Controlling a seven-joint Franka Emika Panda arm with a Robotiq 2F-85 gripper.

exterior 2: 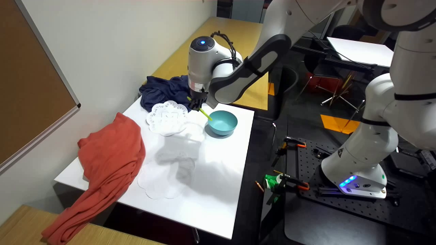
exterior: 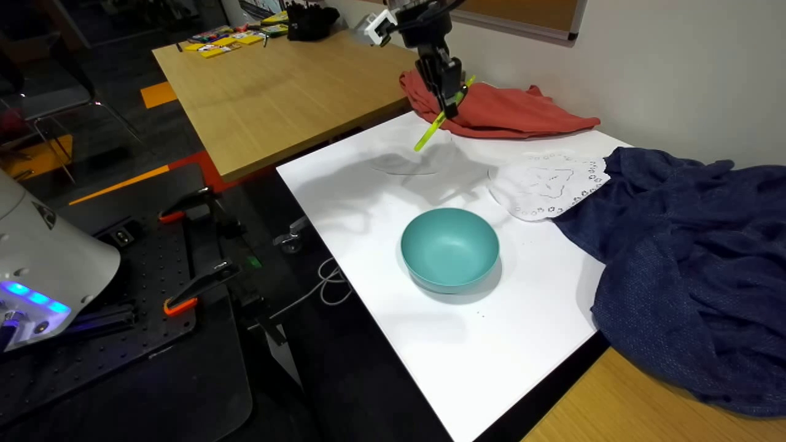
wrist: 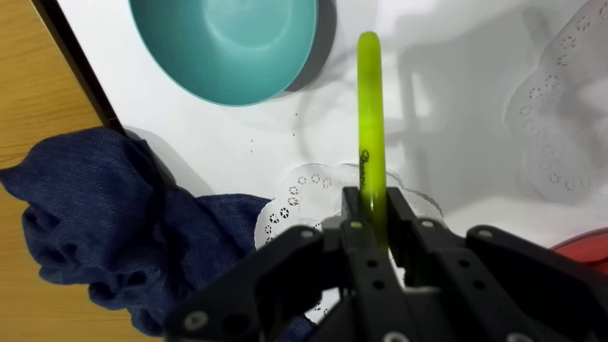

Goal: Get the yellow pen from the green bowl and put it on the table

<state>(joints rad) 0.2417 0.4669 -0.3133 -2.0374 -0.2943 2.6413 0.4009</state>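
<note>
The tool (wrist: 372, 204) pinches the yellow pen (wrist: 370, 109) up in the air beside the green bowl (wrist: 228, 71), so this looks like the carrying part, and next the tool should go down, lay the pen on the table (wrist: 213, 137) and let go.

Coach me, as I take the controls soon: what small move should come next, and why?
Probably lower the gripper toward the white table, clear of the green bowl: it is closed on the yellow pen, which is out of the bowl but not yet down.
</note>
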